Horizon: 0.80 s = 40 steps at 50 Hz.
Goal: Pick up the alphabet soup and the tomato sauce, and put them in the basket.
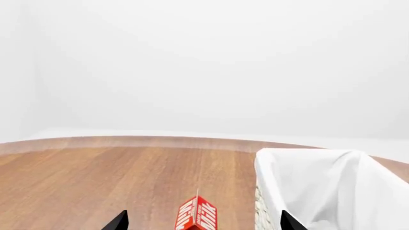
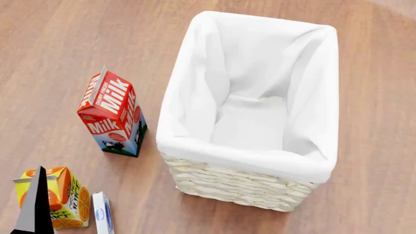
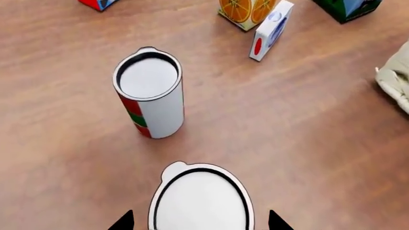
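The tomato sauce [image 3: 148,98], a can with red and green bands and a silvery lid, stands upright on the wooden floor. Closer to my right gripper [image 3: 200,223] stands a second can [image 3: 200,199]. Only its silvery-white lid shows, so I cannot tell from its label whether it is the alphabet soup. The right gripper is open above this can, one fingertip on each side of the lid. The cream wicker basket [image 2: 237,187] with a white liner stands empty, and it also shows in the left wrist view [image 1: 319,187]. My left gripper [image 1: 204,223] is open and empty, held above the floor.
A red milk carton [image 2: 112,114] stands left of the basket and shows in the left wrist view [image 1: 198,215]. An orange juice carton [image 2: 65,202] and a small white box [image 2: 103,214] stand nearer, both in the right wrist view too. The milk carton's base is dark green.
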Available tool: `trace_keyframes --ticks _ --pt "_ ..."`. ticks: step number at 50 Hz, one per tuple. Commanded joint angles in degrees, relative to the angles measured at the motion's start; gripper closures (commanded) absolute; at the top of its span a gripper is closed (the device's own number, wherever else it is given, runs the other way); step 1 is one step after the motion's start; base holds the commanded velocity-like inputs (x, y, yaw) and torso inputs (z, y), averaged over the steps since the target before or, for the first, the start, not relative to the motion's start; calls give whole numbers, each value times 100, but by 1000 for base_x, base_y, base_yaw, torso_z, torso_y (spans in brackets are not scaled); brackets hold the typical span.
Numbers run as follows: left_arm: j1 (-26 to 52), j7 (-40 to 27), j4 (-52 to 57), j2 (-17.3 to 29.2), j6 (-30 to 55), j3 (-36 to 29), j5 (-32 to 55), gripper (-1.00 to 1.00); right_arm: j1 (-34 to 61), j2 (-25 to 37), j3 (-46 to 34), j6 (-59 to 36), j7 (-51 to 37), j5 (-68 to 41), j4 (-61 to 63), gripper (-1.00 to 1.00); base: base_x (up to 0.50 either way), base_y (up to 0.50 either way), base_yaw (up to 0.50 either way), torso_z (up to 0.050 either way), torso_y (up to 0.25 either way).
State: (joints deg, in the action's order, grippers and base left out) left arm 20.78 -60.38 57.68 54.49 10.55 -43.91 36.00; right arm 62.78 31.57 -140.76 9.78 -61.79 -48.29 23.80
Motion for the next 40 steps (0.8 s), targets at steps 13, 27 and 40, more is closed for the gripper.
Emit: trace_keyframes --ticks 13,27,40 --pt "73 -72 57 77 -14 -30 62 -100 -272 -76 256 254 449 -232 -690 -100 0 0 0 0 0" --pt "61 -53 -10 96 -105 -64 18 -100 -323 -84 344 261 511 -271 -788 -100 0 0 0 0 0" --pt "86 -48 -38 78 -111 -111 9 -100 -310 -34 381 214 452 -235 -662 100 0 0 0 0 0"
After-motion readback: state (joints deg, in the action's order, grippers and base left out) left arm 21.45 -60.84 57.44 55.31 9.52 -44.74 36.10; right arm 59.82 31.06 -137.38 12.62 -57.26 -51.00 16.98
